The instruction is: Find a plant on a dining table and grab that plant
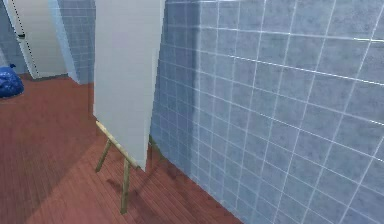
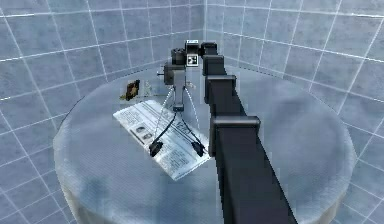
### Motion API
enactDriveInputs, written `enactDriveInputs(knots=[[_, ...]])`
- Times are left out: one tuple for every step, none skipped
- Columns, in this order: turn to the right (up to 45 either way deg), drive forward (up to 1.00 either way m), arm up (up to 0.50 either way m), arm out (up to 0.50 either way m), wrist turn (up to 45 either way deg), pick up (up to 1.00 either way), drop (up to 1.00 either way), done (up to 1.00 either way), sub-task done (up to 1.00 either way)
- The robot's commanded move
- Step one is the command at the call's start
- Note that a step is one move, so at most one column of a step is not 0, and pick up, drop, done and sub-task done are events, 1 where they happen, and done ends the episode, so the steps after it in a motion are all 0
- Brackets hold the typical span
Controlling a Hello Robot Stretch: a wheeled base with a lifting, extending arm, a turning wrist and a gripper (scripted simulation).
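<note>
- In the arm side view I see a round, pale blue-grey table.
- A printed paper lies flat on its top, toward the view's left.
- A small brown and dark thing, too small for me to name, sits just beyond the paper.
- In the forward view I see a red-brown plank floor.
- A wooden easel stands on it by the tiled wall.
- A blue lump rests on the floor at the left edge.

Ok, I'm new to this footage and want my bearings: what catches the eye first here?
The dark arm stretches across a round pale table, its pincer seen against a newspaper lying there. Ahead, a blank white canvas on a wooden easel stands beside a blue tiled wall.
</note>
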Motion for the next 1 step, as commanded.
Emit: enactDriveInputs(knots=[[0.0, 0.00, 0.00, 0.00, 45.0, 0.00, 0.00, 0.00, 0.00]])
